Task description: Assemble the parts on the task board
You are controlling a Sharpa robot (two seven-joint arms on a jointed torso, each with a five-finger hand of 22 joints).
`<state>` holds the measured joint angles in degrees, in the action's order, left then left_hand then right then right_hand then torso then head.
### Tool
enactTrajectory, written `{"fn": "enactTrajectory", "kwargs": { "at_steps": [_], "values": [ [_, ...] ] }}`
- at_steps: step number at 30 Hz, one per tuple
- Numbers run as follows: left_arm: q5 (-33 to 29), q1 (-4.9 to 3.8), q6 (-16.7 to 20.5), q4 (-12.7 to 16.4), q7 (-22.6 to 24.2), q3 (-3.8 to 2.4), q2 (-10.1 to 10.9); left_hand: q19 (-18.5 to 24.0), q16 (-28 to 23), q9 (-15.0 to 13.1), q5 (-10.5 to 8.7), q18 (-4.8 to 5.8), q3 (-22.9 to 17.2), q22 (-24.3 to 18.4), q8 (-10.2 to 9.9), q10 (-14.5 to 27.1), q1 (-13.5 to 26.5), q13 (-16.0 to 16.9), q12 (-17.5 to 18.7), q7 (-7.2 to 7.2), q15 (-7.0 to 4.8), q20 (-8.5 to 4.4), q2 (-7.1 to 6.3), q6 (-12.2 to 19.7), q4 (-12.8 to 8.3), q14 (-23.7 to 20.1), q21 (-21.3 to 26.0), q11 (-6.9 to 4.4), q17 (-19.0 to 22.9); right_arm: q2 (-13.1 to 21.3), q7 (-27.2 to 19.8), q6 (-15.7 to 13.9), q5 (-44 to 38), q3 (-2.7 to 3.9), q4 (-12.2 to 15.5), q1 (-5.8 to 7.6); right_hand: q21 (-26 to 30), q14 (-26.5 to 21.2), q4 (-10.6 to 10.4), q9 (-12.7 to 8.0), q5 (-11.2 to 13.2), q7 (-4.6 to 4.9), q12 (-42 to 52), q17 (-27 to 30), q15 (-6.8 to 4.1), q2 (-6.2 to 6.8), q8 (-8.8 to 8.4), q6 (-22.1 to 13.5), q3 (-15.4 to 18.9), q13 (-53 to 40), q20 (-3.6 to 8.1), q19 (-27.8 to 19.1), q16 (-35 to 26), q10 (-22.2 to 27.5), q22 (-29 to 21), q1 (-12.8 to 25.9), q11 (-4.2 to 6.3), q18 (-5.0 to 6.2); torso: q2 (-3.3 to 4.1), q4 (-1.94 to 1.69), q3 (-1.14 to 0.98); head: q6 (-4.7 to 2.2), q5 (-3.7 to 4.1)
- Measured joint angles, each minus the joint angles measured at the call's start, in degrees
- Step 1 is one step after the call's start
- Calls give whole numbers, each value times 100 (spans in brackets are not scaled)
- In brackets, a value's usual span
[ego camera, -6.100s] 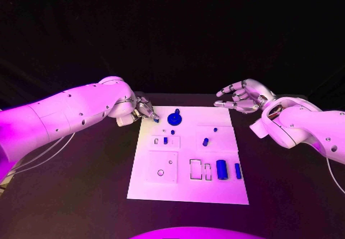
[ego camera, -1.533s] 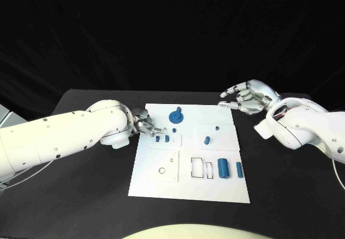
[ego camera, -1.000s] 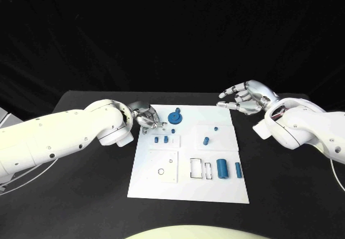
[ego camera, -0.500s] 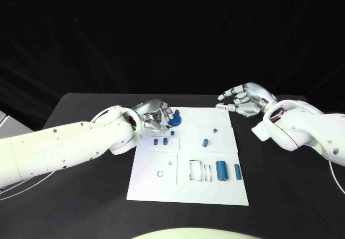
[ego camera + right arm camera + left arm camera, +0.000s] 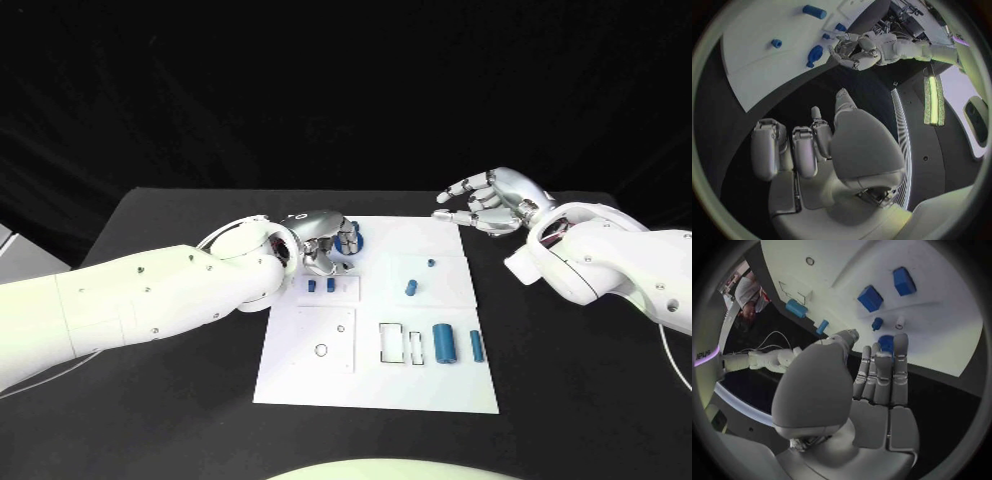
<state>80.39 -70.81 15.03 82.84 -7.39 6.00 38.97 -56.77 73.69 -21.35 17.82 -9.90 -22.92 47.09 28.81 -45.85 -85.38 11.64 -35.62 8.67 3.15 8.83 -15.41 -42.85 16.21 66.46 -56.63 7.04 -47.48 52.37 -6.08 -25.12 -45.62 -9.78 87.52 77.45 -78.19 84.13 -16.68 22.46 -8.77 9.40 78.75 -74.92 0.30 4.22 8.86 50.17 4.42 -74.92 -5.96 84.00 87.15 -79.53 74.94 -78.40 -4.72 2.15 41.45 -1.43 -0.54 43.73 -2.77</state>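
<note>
Now, left hand (image 5: 320,243): fingers bent, holding nothing, over the round blue part (image 5: 348,238)
Right hand (image 5: 488,203): fingers apart, empty, beside the task board's (image 5: 378,385) far corner

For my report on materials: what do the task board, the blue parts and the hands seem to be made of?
Task board: probably matte white plastic or coated sheet; flat, no glare. Blue cylinder: likely plastic; even colour, soft sheen. Left hand and right hand: silver, metal or metallised plastic; bright highlights.
</note>
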Motion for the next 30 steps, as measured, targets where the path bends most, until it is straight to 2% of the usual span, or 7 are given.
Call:
{"fn": "enactTrajectory", "kwargs": {
  "at_steps": [5, 16, 25, 30],
  "values": [
    [143, 1, -209, -49, -139, 0, -76, -130, 124, 51, 0, 2, 0, 206, -54, -80, -20, -46, 34, -8, -18, -12, -20, -68, 0, 123, -185, -15, -141, -2, 0, 0, 0, 0, 0, -1, 0, 0, 0, 0, 0, 0, 0, 0, 0, 0, 0, 0, 0, 0, 0, 0, 0, 0, 0, 0, 0, 0, 0, 0, -2, 7, 11],
    [326, 1, -575, -175, -401, -3, -185, -222, 191, 85, 0, 2, 0, 353, -83, -108, -20, -69, 56, -38, -17, -22, -20, -141, 0, 203, -300, -28, -240, -3, 0, 0, -1, 0, 1, -1, 0, 0, 0, 0, 0, 0, 0, 1, 0, 0, 0, 0, 0, 0, 0, 0, 0, 0, -1, 0, 0, 0, -2, -6, -2, 23, 21],
    [379, 1, -688, -260, -464, -6, -263, -222, 221, 139, 0, 2, -57, 378, -166, -108, -139, -95, 83, -48, -17, -22, 55, -213, -56, 203, -341, -28, -167, -11, 0, 3, -1, 1, 1, -1, 0, 0, 0, 0, 0, 0, 0, 1, 0, 0, 0, 0, 0, 0, 0, 0, 0, 0, -2, 0, 0, 0, -3, -5, 2, 30, 26],
    [382, -4, -724, -275, -478, -10, -271, -222, 246, 156, 0, 2, -114, 428, -188, -128, -186, -110, 83, -8, -17, -22, 101, -253, -64, 203, -366, -7, -185, -11, 0, 4, -1, 1, 0, -1, 0, 0, 0, 0, 0, 0, 0, 1, 0, 0, 0, 0, 0, 0, 0, 0, 0, 0, -2, 0, 0, 0, -3, -3, 2, 33, 26]
  ]
}}
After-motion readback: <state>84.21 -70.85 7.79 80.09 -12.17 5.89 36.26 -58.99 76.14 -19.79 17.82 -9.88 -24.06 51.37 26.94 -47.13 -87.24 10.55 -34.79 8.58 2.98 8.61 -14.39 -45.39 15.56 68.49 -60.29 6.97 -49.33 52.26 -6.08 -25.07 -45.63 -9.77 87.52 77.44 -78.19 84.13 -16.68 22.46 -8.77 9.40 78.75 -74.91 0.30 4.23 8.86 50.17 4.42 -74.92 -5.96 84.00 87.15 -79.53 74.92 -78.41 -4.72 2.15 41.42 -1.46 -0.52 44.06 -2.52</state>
